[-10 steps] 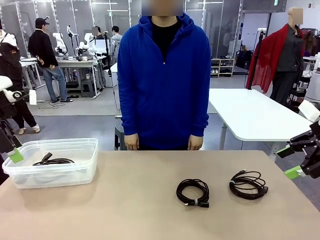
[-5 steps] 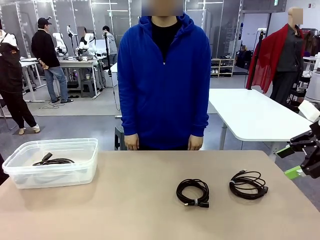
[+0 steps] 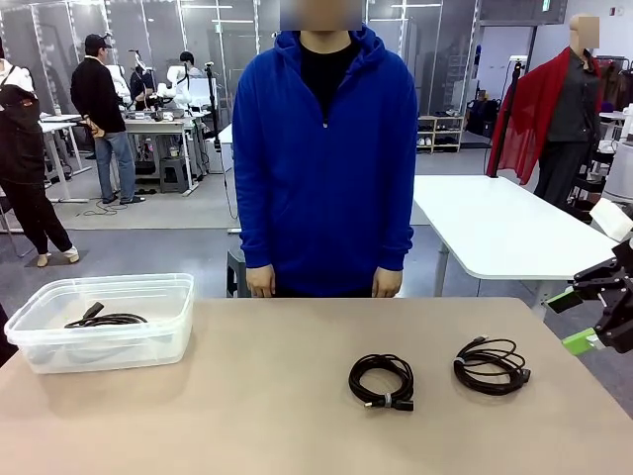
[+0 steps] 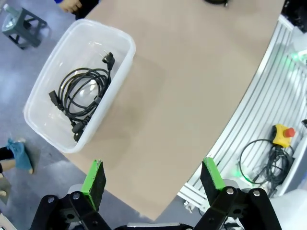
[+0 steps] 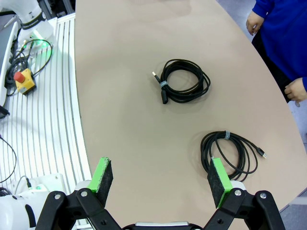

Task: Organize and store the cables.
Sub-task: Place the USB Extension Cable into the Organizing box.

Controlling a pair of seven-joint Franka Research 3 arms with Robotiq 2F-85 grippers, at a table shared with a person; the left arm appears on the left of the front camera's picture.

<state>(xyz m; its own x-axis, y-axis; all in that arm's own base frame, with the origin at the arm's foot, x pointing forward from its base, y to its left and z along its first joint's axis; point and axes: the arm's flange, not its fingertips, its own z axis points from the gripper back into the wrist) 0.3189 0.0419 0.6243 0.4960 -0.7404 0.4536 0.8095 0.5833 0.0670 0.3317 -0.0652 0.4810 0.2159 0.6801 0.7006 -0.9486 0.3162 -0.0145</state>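
Note:
Two coiled black cables lie on the tan table: one in the middle, one further right. A third coil rests inside the clear plastic bin at the left. In the right wrist view my right gripper hangs open above the table edge, with the nearer coil just beyond its right finger and the other coil further off. It hovers off the table's right edge. My left gripper is open and high above the bin with its cable.
A person in a blue hoodie stands at the far edge, hands hanging down. A yellow box with a red stop button and loose wiring sit on the rail frame beside the table.
My left gripper, at the picture's left edge a second ago, has drawn back out of the front view. The right arm and the cables have not moved.

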